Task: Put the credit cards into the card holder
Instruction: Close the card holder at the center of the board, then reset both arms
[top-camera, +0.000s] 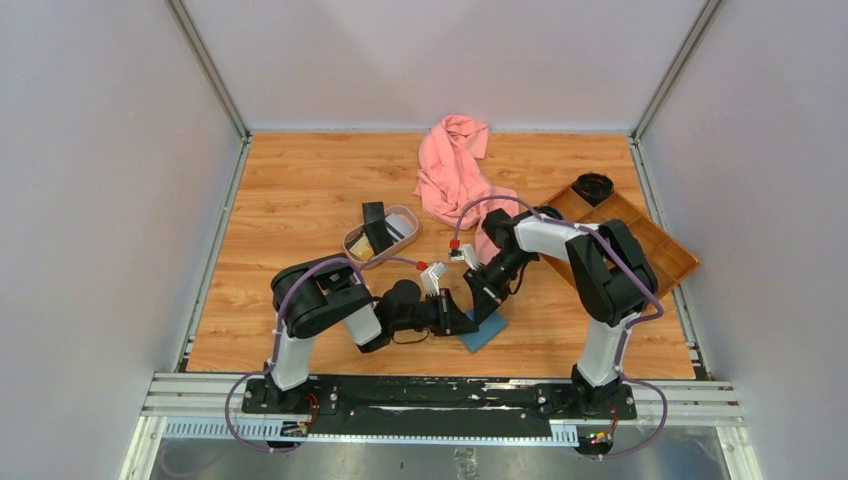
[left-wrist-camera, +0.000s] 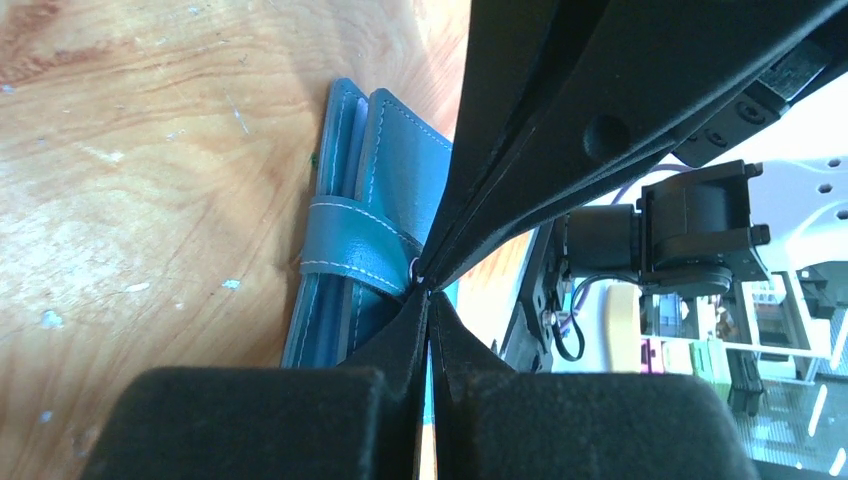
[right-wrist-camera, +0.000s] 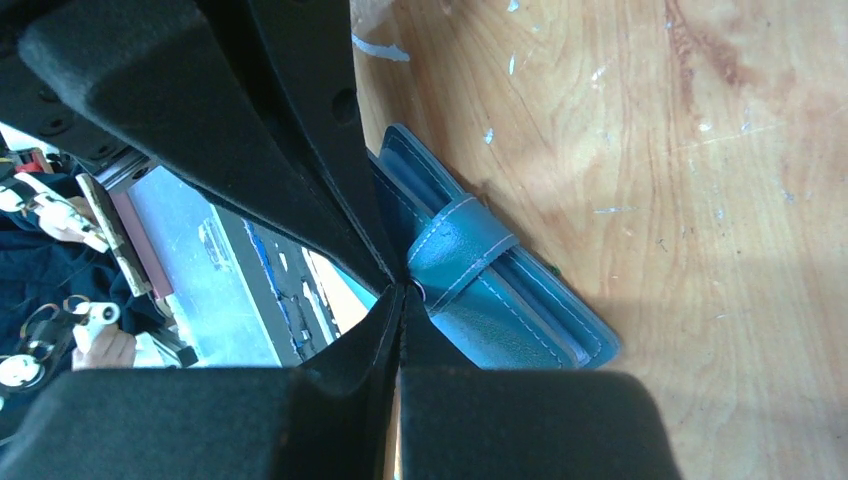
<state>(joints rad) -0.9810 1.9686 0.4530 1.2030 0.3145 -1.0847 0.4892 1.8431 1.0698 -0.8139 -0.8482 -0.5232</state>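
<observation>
The card holder (top-camera: 487, 333), a teal-blue wallet, lies closed on the table near the front, its tab clasp (left-wrist-camera: 350, 250) wrapped over the edge. It also shows in the left wrist view (left-wrist-camera: 385, 160) and the right wrist view (right-wrist-camera: 500, 300). My left gripper (top-camera: 462, 322) (left-wrist-camera: 428, 292) is shut, with its tips at the tab's snap. My right gripper (top-camera: 482, 303) (right-wrist-camera: 403, 290) is shut too and meets the left one tip to tip at the same snap. The credit cards are in the card holder; black things (top-camera: 376, 224) and a yellowish one (top-camera: 359, 250) stand in the oval beige tray (top-camera: 404, 214).
A pink cloth (top-camera: 455, 170) lies at the back middle. A brown wooden compartment tray (top-camera: 660, 250) sits at the right with a black round object (top-camera: 593, 187) in its far corner. Grey walls enclose the table.
</observation>
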